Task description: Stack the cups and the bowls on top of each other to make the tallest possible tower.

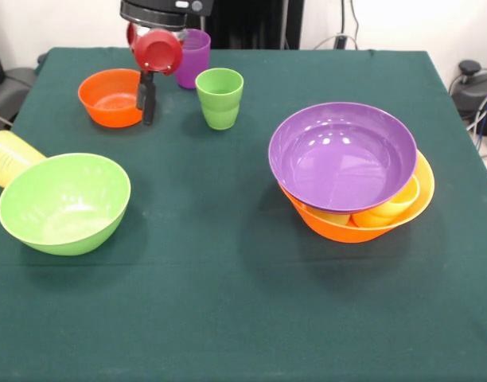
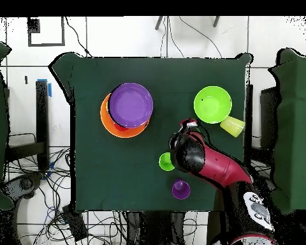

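The tower stands at the right: the wide purple bowl (image 1: pixel 343 155) (image 2: pixel 131 104) rests tilted on the largest yellow-orange bowl (image 1: pixel 339 227) (image 2: pixel 106 122). A yellow-orange cup (image 1: pixel 391 208) shows between them. My gripper (image 1: pixel 148 102) (image 2: pixel 187 126) hangs at the right rim of the small orange bowl (image 1: pixel 110 97), which the arm hides in the overhead view. The lime green cup (image 1: pixel 220 97) (image 2: pixel 166 161) and the purple cup (image 1: pixel 193 57) (image 2: pixel 180 189) stand upright beside it. The deep lime green bowl (image 1: pixel 64 203) (image 2: pixel 212 104) sits at the left, with the pale yellow cup (image 1: pixel 6 157) (image 2: pixel 233 126) lying by it.
The dark green table cloth (image 1: pixel 227 318) reaches the table's edges. The red arm (image 2: pixel 210 163) crosses above the cups in the overhead view. Cables and dark equipment lie beyond the table (image 1: pixel 474 87). The dark green cup is out of sight.
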Controlling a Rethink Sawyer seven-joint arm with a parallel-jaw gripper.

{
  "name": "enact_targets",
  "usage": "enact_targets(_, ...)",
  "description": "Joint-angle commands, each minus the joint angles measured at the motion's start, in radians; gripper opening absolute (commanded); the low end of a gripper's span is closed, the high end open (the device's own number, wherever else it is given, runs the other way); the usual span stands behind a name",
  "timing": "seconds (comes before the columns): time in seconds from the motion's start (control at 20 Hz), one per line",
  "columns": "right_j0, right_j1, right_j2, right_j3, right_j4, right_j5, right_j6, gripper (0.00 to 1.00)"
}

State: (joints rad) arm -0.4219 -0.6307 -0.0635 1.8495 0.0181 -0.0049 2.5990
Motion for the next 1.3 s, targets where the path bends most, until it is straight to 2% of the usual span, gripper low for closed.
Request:
enact_targets(0.05,-0.004,0.036,0.084,0.083,-0.071,-0.040,0.055,1.00)
enact_targets(0.25,-0.011,0.016,0.085,0.106,-0.076,-0.033,0.050,1.00)
enact_targets(0.7,-0.035,-0.118,0.087,0.172,-0.070,0.071,0.010,1.00)
enact_targets(1.15,-0.075,-0.158,0.103,0.205,-0.082,0.087,-0.018,1.00)
enact_targets(1.3,-0.103,-0.134,0.117,0.208,-0.103,0.058,-0.023,1.00)
